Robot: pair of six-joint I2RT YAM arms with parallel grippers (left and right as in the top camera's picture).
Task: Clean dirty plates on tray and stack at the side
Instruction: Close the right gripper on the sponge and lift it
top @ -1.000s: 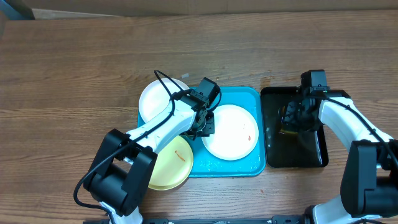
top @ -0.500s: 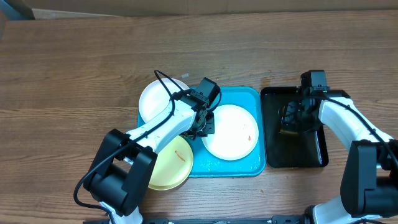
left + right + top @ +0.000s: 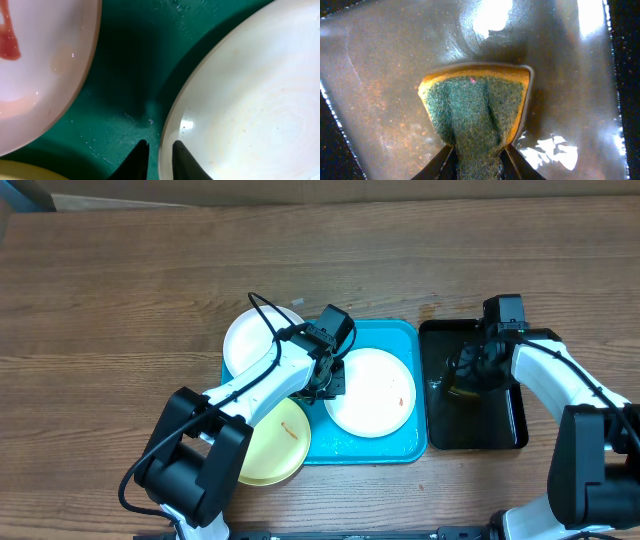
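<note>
The blue tray (image 3: 400,446) (image 3: 125,75) holds a white plate (image 3: 372,395) (image 3: 250,100) with a few orange specks. A second white plate (image 3: 248,340) (image 3: 40,75), smeared red, overlaps the tray's far left corner. A yellow-green plate (image 3: 268,450) with a red streak overlaps its near left corner. My left gripper (image 3: 325,387) (image 3: 158,161) straddles the left rim of the tray's white plate, one finger inside and one outside, closed narrowly on it. My right gripper (image 3: 468,370) (image 3: 477,162) is shut on a green and yellow sponge (image 3: 475,105).
A narrow black tray (image 3: 505,430) (image 3: 380,75) with shallow water stands right of the blue tray, and the sponge rests in it. Bare wooden table lies to the left and far side. The left arm's cable loops over the second white plate.
My right gripper's fingers have closed in on the sponge in the black tray. The left arm and the plates have not visibly moved.
</note>
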